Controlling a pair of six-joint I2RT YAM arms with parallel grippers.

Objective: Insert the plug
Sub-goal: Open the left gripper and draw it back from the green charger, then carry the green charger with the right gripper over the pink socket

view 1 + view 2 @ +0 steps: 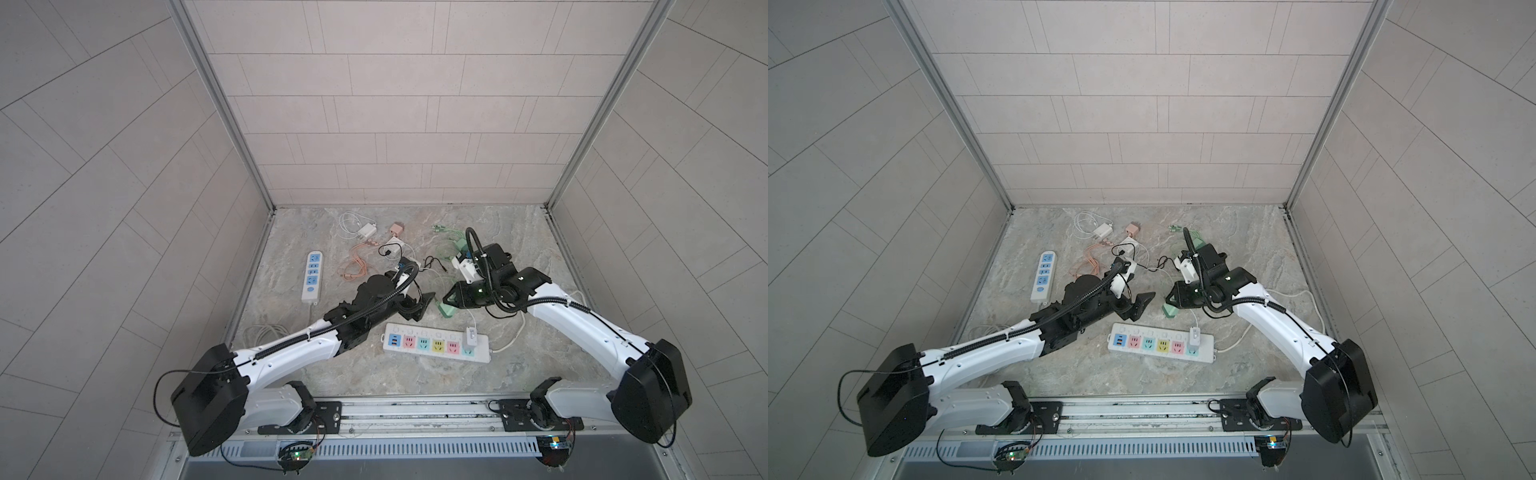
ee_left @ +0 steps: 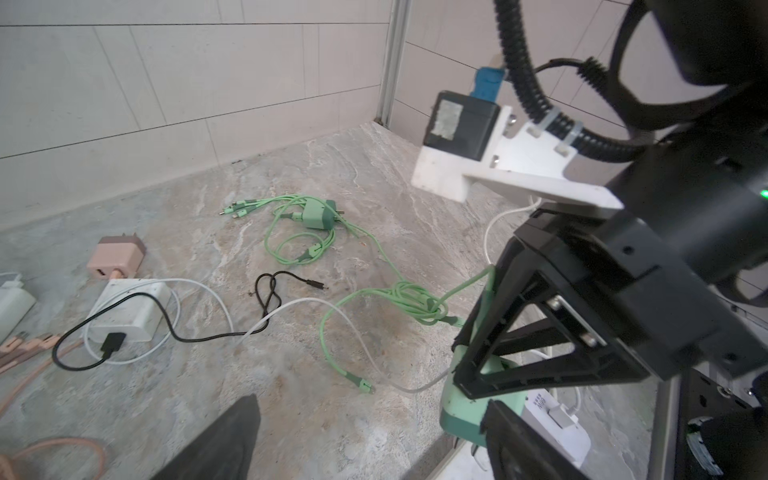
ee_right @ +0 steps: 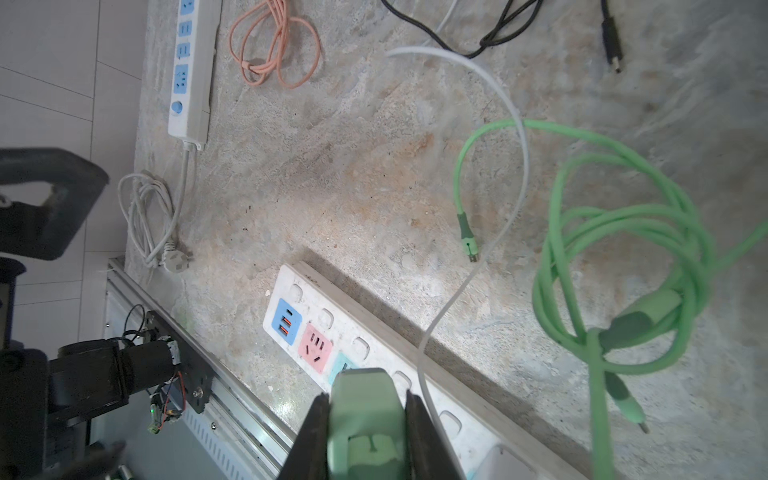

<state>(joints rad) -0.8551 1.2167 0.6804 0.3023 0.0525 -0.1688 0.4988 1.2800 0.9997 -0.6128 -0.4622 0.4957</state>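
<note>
My right gripper (image 1: 449,306) (image 3: 365,436) is shut on a mint-green plug (image 1: 446,311) (image 1: 1170,311) (image 3: 365,399), held a little above the table just behind the white power strip (image 1: 392,330) (image 1: 1202,355) (image 3: 309,286) with coloured sockets. In the right wrist view the plug hangs over the strip near its teal socket. A green cable (image 3: 623,232) trails from the plug. My left gripper (image 1: 420,308) (image 1: 1139,307) (image 2: 370,449) stands open and empty just left of the plug (image 2: 461,409). A white charger (image 1: 471,337) (image 1: 1195,336) sits in the strip's rightmost socket.
A blue-and-white power strip (image 1: 312,275) (image 3: 189,70) lies at the left. To its right lie a pink cable (image 1: 355,266), a pink adapter (image 1: 397,227) (image 2: 118,257), white chargers (image 1: 368,229) (image 2: 129,307), a black cable (image 2: 270,291) and another green adapter with cables (image 2: 320,214). Walls enclose three sides.
</note>
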